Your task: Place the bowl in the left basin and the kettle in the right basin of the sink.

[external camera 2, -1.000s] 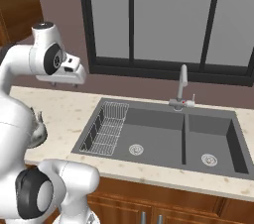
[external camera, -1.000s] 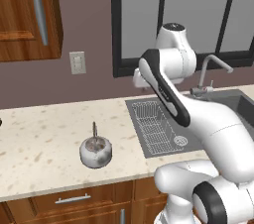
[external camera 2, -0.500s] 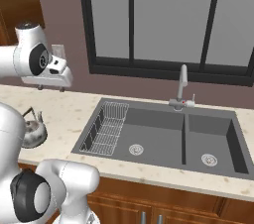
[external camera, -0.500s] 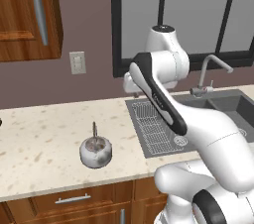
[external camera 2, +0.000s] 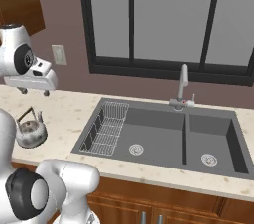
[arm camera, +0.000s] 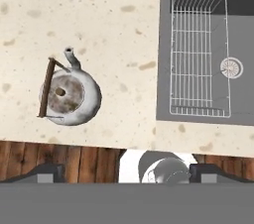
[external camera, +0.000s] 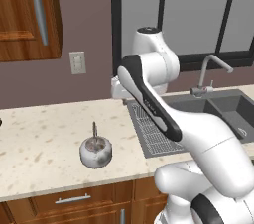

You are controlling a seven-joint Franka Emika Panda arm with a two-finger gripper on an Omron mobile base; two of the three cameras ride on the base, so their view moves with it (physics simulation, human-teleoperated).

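My jaws wide open and empty, high above the surface

My gripper [external camera 2: 33, 90] hangs over the speckled surface [external camera: 44, 139], holding nothing. In the hand view the kettle [arm camera: 68, 95] stands upright on the surface below my jaws and off to one side, not touched. On the other side lies the left basin [arm camera: 198, 96] of the sink [external camera 2: 163, 136], with the white wire rack [arm camera: 198, 49] and the round drain [arm camera: 231, 68] in it; the right basin [external camera 2: 211, 141] is farther from my jaws, beyond the faucet [external camera 2: 181, 89]
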